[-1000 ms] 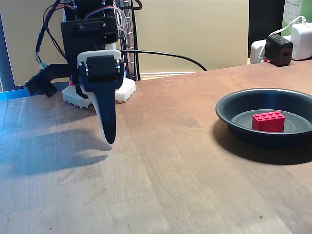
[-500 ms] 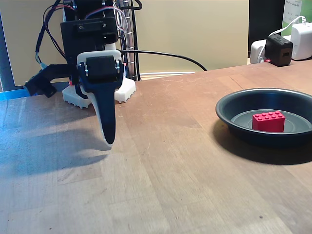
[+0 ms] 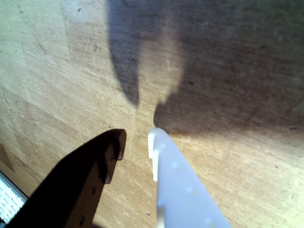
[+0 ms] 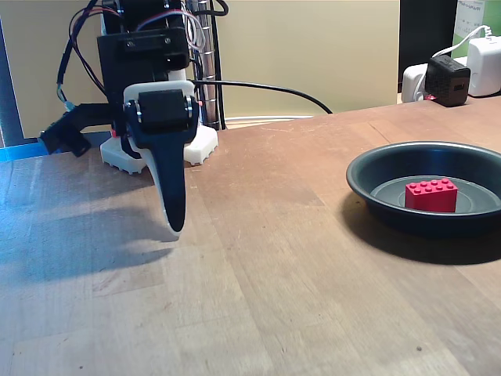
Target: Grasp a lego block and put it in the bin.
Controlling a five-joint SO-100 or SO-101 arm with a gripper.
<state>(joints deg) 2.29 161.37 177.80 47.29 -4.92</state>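
The red brick [image 4: 431, 195] already lies flat inside the dark pan [image 4: 368, 182], so the sensible move is simply to keep clear of the pan. The arm hangs well apart from it, pointing down over the bare tabletop [image 4: 274, 282], its jaws [image 3: 135, 137] slightly parted and empty.
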